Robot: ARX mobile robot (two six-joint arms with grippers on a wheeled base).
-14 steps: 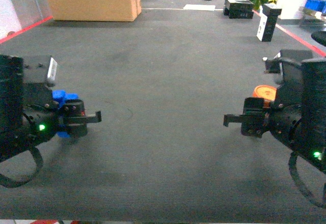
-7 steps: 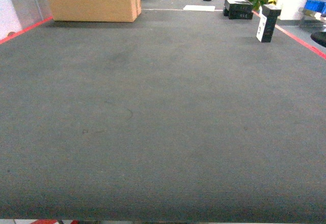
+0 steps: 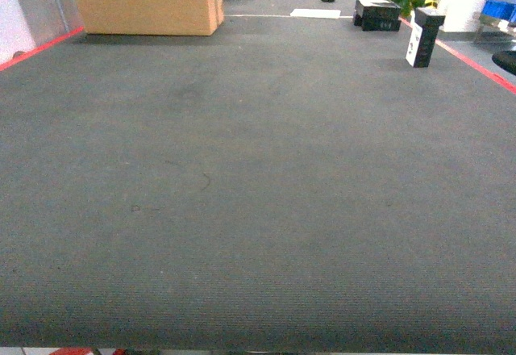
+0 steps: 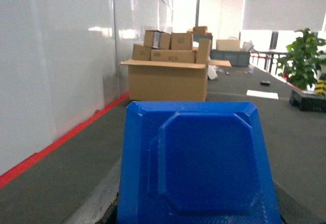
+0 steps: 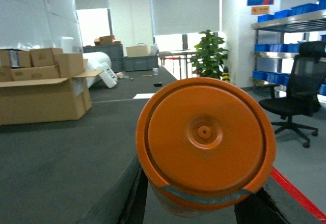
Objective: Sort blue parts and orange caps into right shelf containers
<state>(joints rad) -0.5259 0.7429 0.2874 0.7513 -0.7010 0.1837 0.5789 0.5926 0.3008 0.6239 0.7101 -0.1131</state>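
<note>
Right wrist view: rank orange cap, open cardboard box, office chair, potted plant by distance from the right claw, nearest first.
1. Orange cap: fills the centre foreground, right at the claw, whose fingers are out of view.
2. Office chair: right side, on the floor.
3. Open cardboard box: left, on the dark surface; too close to the chair to call firmly.
4. Potted plant: centre background.

Head view: neither arm nor gripper in sight. Left wrist view: the gripper's fingers are hidden behind a blue part (image 4: 201, 170) that fills the lower frame close to the lens; grip cannot be confirmed. Right wrist view: an orange cap (image 5: 205, 145) sits square before the camera, dark gripper structure (image 5: 140, 196) just visible beneath it; finger position unreadable.
</note>
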